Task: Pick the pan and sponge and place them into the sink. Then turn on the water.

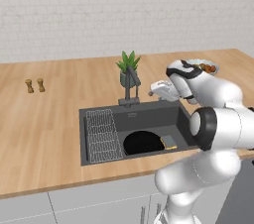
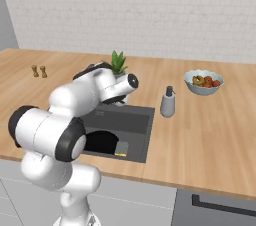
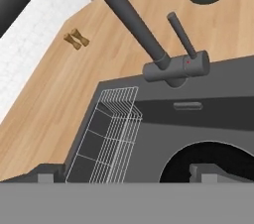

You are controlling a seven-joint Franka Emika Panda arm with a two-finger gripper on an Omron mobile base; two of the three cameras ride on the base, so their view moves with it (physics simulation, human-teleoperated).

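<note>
Black pan (image 1: 143,142) down in the sink (image 1: 149,116), on the basin floor toward the front, right of the wire grid rack (image 1: 103,135). Sponge (image 1: 169,141) also in the basin, just beside the pan's right edge, touching or overlapping the rim; cannot tell which. From the right base view, same layout: pan (image 2: 101,141) dark and round in the sink (image 2: 135,120), sponge (image 2: 121,148) at its right with the yellow underside edge showing.

In the hand view, looking steeply down past the dark faucet (image 3: 129,25) and its lever handle (image 3: 181,35), lever tilted upward from the faucet body. Rack (image 3: 106,139) standing along the left wall of the sink (image 3: 208,111), pan (image 3: 213,166) cut off at the lower right. No stream of water seen from the spout.

Arm raised over the back of the basin, hand (image 1: 163,89) close to the faucet (image 1: 130,86) on its right side, just in front of the potted plant (image 1: 128,64). Claw fingertips seen at the bottom of the hand view, wide apart; nothing visibly held.

Elsewhere on the wooden desk (image 1: 44,124): two small brown shakers (image 1: 34,85) well to the left, soap dispenser (image 2: 168,102) right of the sink, fruit bowl (image 2: 203,81) further right near the wall
</note>
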